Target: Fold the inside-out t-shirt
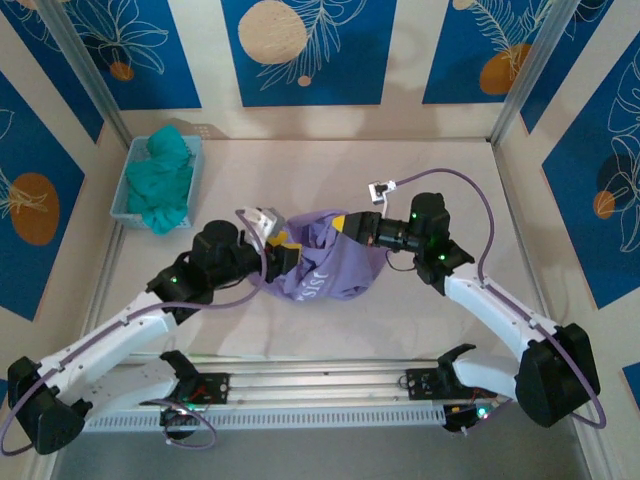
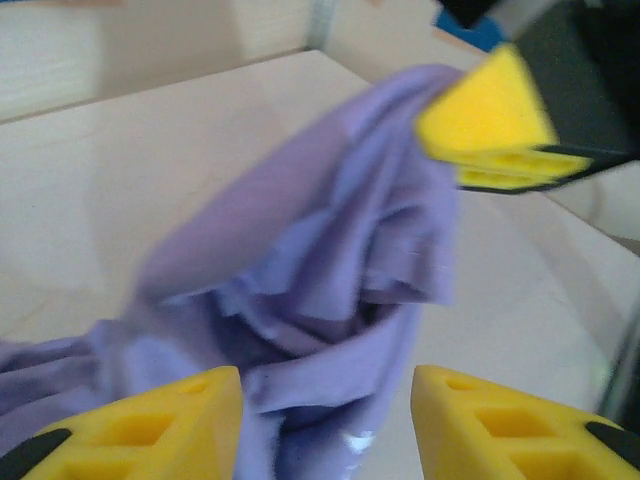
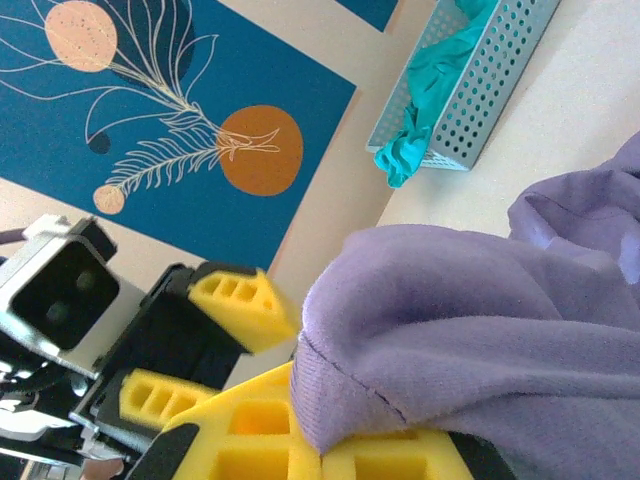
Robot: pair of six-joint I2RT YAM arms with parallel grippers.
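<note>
Inside-out t-shirt is lying bunched mid-tabletop, with one part raised. Right gripper is clenching that raised fold between its yellow pads. Left gripper is sitting released, jaws apart, with cloth between them but not pinched. Teal garment is filling the basket at the far left corner.

Both arms bent inward, elbows out, wrists facing each other close. Left gripper: fingers spread apart. Right gripper: fingers pinched tight on t-shirt.
</note>
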